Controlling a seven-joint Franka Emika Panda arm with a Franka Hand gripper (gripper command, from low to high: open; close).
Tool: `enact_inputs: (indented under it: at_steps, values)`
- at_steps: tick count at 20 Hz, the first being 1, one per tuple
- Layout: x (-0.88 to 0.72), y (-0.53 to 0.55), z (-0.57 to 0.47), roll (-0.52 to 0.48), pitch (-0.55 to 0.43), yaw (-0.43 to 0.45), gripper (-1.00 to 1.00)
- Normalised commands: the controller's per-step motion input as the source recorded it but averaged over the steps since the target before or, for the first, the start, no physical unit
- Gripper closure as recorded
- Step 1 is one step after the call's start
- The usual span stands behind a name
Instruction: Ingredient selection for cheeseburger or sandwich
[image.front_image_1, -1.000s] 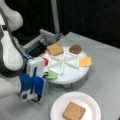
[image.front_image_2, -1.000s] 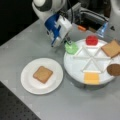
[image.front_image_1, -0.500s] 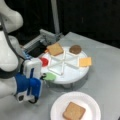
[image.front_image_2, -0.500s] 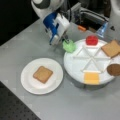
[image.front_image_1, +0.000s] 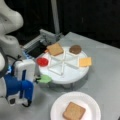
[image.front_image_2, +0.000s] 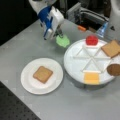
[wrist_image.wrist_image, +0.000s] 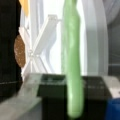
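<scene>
My gripper (image.front_image_1: 38, 78) is shut on the green lettuce (image.front_image_1: 45, 79), held just off the rim of the white divided tray (image.front_image_1: 65, 76); it also shows in a front view as gripper (image.front_image_2: 59, 33) and lettuce (image.front_image_2: 62, 40). In the wrist view the lettuce (wrist_image.wrist_image: 71, 62) hangs edge-on between the jaws. On the tray lie the red tomato (image.front_image_1: 42, 61), a bread slice (image.front_image_1: 55, 49), the patty (image.front_image_1: 75, 49) and the cheese (image.front_image_1: 85, 61). Another bread slice (image.front_image_1: 74, 111) lies on the white plate (image.front_image_1: 57, 110).
A grey metal fixture with dark parts (image.front_image_1: 41, 41) stands behind the tray. An upright pole (image.front_image_1: 55, 17) rises at the back. In a front view the plate (image.front_image_2: 27, 81) sits left of the tray (image.front_image_2: 75, 67), with grey table between.
The gripper has carried the lettuce a little away from the tray, off its rim and toward the plate side. Everything else stays put.
</scene>
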Motion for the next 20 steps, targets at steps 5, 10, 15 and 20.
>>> enact_inputs:
  at_steps: [5, 10, 15, 20]
  values:
    - [0.54, -0.33, 0.03, 0.067, 0.081, 0.351, 1.00]
    - [0.77, -0.39, -0.11, 0.048, 0.073, 0.420, 1.00]
    - [0.69, -0.38, -0.12, 0.090, 0.090, 0.386, 1.00]
    - [0.51, -0.27, -0.07, 0.152, 0.091, 0.324, 1.00]
